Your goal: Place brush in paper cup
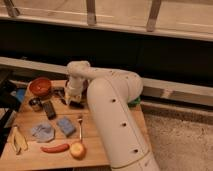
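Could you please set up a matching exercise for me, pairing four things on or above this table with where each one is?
Things:
1. bowl
2. fork
3. round fruit
4. end effector

Places:
A. near the front edge of the table, beside the long red thing
B. low over the back of the table, to the right of the bowl as the picture shows it
C. back left part of the table
D. just right of the blue sponge

Pairs: 1-C, 2-D, 3-A, 4-B
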Robot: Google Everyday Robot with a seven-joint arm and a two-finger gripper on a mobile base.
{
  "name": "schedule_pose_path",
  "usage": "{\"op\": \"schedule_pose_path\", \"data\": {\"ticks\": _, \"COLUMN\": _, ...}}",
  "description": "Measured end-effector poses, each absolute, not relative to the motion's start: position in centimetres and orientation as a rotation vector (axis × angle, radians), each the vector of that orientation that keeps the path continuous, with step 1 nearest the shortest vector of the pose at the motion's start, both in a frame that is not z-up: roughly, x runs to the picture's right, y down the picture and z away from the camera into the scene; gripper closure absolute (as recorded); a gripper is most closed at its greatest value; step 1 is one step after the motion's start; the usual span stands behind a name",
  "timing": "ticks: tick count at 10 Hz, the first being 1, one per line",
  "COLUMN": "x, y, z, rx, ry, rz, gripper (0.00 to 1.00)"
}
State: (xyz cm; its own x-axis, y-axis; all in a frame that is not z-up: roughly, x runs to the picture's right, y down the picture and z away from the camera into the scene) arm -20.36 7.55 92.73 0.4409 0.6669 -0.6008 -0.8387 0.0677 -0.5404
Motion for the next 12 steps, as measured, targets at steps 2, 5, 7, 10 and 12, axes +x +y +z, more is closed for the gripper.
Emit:
{"op": "schedule_pose_path", "data": {"ticks": 2, "x": -20.9, "y": 8.4, "z": 93.0, "rx": -0.977, "ry": 0.212, "rz": 1.114, "gripper": 0.96}}
{"op": "schedule_pose_path", "data": {"ticks": 5, "x": -21.3, "y": 8.7, "z": 93.0, "rx": -0.977, "ry": 0.208, "rz": 1.108, "gripper": 1.00}}
{"op": "schedule_pose_path", "data": {"ticks": 7, "x": -21.5, "y": 8.8, "z": 92.9, "rx": -0.980, "ry": 0.209, "rz": 1.104, "gripper": 1.00}}
{"op": "schedule_pose_path", "data": {"ticks": 10, "x": -22.4, "y": 6.9, "z": 91.0, "rx": -0.967, "ry": 0.160, "rz": 1.074, "gripper": 1.00}}
{"op": "schedule_pose_path", "data": {"ticks": 12, "x": -23.6, "y": 4.7, "z": 88.3, "rx": -0.955, "ry": 0.103, "rz": 1.045, "gripper": 1.00}}
